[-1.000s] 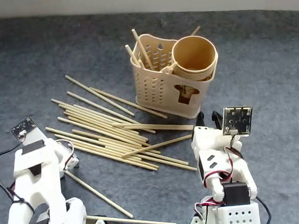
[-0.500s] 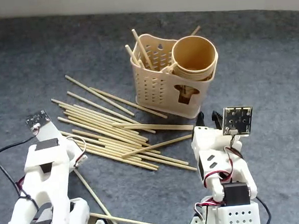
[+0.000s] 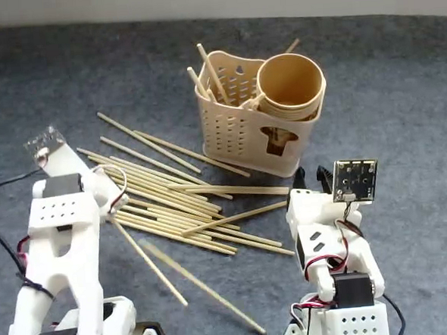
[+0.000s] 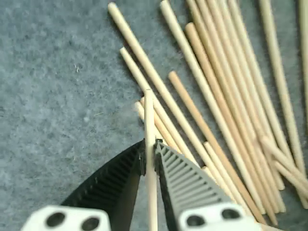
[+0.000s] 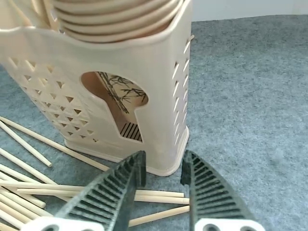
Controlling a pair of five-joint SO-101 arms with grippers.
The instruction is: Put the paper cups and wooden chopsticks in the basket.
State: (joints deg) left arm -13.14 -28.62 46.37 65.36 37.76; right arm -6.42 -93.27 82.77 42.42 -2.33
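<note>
My left jaws are clamped tight on one chopstick (image 4: 147,113). They pinch it near one end, so a short length pokes out past the tips and the rest runs back under my wrist. Its free end lies right against the nearest sticks of the pile (image 4: 226,96), and I cannot tell whether it touches them. The pile fans out ahead of these jaws and off to one side, lying flat on the grey desk (image 4: 53,96). Most of its sticks run roughly parallel and a few cross.

From above, my left arm (image 3: 56,223) stands over the near edge of that pile (image 3: 164,194). Two sticks (image 3: 204,286) slant away from it, back toward my base. The left one of them is the one I hold.

My right jaws are spread partway and hold nothing. They point straight at the basket (image 5: 57,96), whose bottom edge stands just ahead of the tips and apart from them. A couple of loose sticks (image 5: 159,196) lie crosswise on the desk under these tips.

The basket (image 3: 236,129) stands upright. The stacked cups (image 3: 290,84) sit in the end nearer my right jaws. A few chopsticks (image 3: 211,69) lean in the other end.
</note>
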